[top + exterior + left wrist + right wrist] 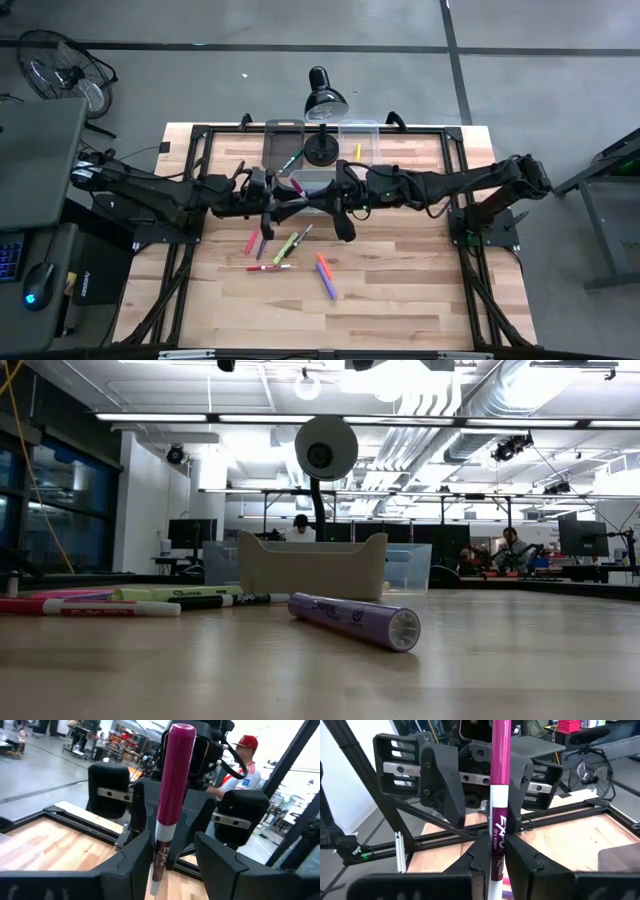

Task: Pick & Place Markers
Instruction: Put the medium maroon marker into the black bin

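Note:
A pink marker (296, 186) with a white barrel stands upright in mid-air over the table's middle, cap up. My right gripper (496, 865) is shut on it. My left gripper (172, 865) faces it, open, one finger on each side of the marker's lower end. Several more markers lie flat on the wood: pink (252, 243), yellow-green (285, 247), red (268, 267), orange (322, 263) and purple (328, 282). The purple marker (355, 622) lies nearest in the low view, which shows no gripper. My right gripper pinches the marker's printed barrel (495, 845) between its two fingers, below the cap. The fingers come level from the table's right side and lie across the marker. The marker stands upright, lifted clear of the table. My left gripper: one finger (137, 855) stands close beside the marker's lower end (156, 880); I cannot tell whether it touches.
A dark grey bin and a clear bin (284, 130) (360, 128) stand at the table's far side, one with a green marker (290, 160), the other with a yellow one (358, 152). A black desk lamp (325, 100) stands between them. A person in a red cap (245, 750) shows beyond the table.

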